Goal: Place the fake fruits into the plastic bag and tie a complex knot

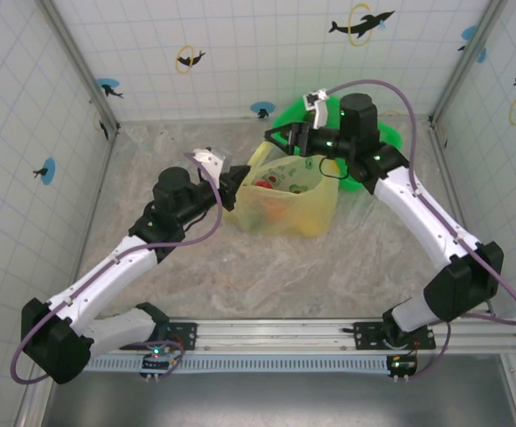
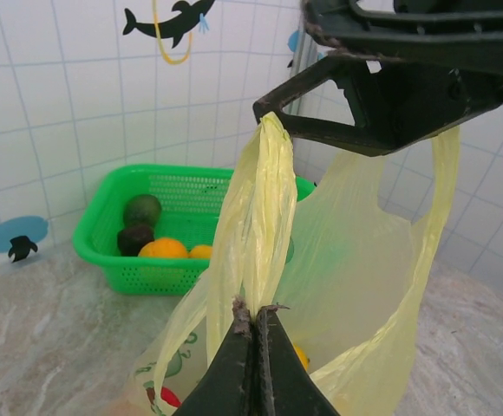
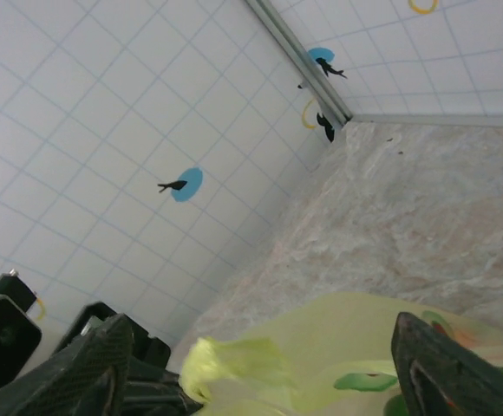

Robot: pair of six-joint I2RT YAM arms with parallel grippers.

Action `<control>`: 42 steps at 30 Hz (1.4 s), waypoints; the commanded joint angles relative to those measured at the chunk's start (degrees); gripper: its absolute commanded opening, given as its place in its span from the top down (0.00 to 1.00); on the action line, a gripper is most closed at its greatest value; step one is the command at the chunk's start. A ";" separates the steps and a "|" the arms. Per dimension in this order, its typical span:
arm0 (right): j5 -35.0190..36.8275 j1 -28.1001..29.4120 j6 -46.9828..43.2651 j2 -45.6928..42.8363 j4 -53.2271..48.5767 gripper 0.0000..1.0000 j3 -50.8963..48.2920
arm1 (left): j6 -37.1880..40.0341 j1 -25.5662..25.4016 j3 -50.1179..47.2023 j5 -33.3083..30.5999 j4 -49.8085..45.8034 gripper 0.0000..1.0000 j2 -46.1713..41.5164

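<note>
Thin, translucent yellow-green film, the plastic bag slumps mid-frame on the marbled tabletop, with glossy red and orange fake fruits showing blurrily inside. The left claw is pinched together on one crinkled handle strip, which is drawn taut. The right claw stands wide apart around the strip's bunched top, perhaps brushing it.

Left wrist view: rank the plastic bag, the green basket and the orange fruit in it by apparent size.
1. plastic bag, largest, though nearest the camera
2. green basket
3. orange fruit, smallest
</note>
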 commanded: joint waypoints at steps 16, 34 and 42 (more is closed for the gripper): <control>-8.50 2.39 6.19 0.86 21.05 0.16 -7.43 | -1.97 -0.24 1.62 1.45 2.55 0.96 2.34; -7.69 2.48 6.73 2.39 22.62 0.49 -8.86 | -2.72 -0.28 2.87 2.33 3.27 0.97 4.88; -7.84 2.10 7.08 2.70 22.50 0.65 -8.75 | -2.52 -0.31 3.44 2.05 3.09 0.97 5.13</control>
